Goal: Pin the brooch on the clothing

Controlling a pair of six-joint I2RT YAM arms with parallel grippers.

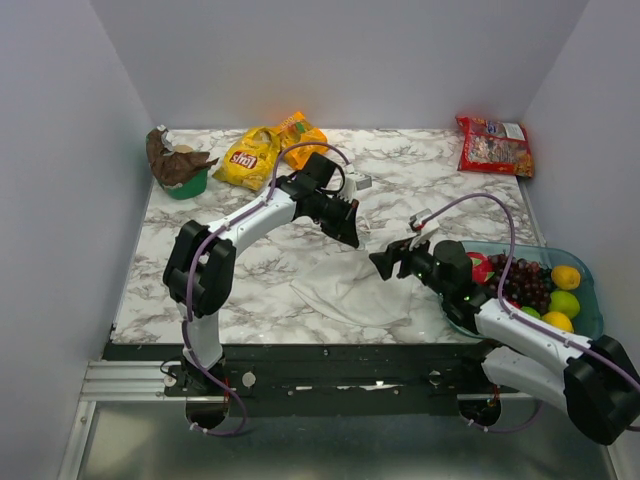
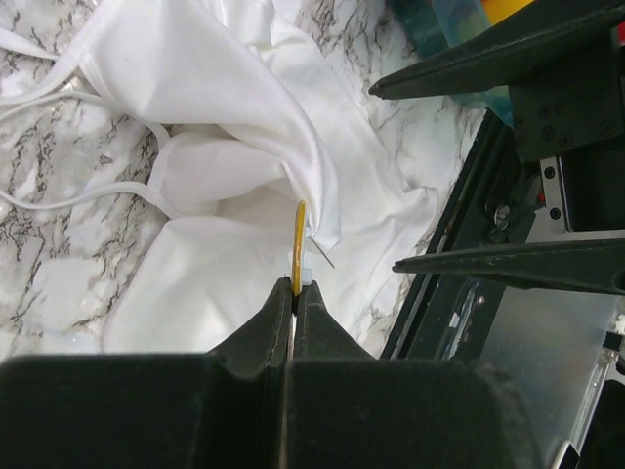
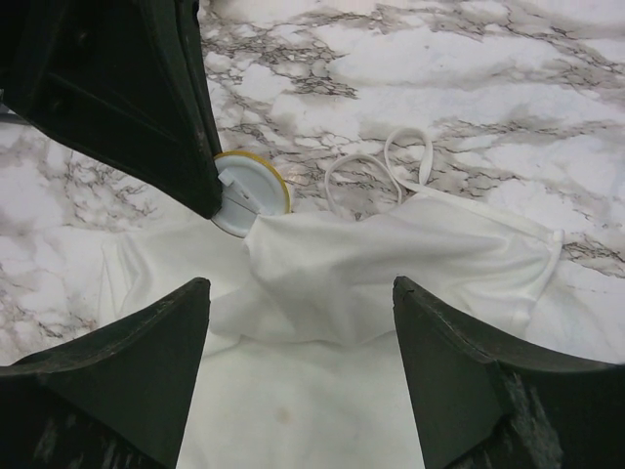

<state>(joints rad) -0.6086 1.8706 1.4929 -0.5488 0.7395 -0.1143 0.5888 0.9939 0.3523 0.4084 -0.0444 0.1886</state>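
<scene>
The brooch [image 2: 298,244], a small gold-yellow disc seen edge-on, is pinched between the shut jaws of my left gripper [image 2: 295,286]. In the right wrist view the brooch [image 3: 252,191] shows a white back with a yellow rim, and a raised fold of the clothing [image 3: 391,254] lies against it. A thin pin juts from the brooch beside that fold. The clothing [image 1: 350,285] is a white strappy garment spread on the marble. My left gripper [image 1: 352,237] hangs over its upper edge. My right gripper [image 1: 385,262] faces it, open, with nothing between its fingertips [image 3: 301,283].
A blue tray [image 1: 590,300] with grapes, lemons and other fruit stands by the right arm. Yellow and orange snack bags [image 1: 262,150], a red bag [image 1: 493,143] and a green bowl [image 1: 180,172] lie along the back. The table's front rail [image 2: 459,244] runs close by the garment.
</scene>
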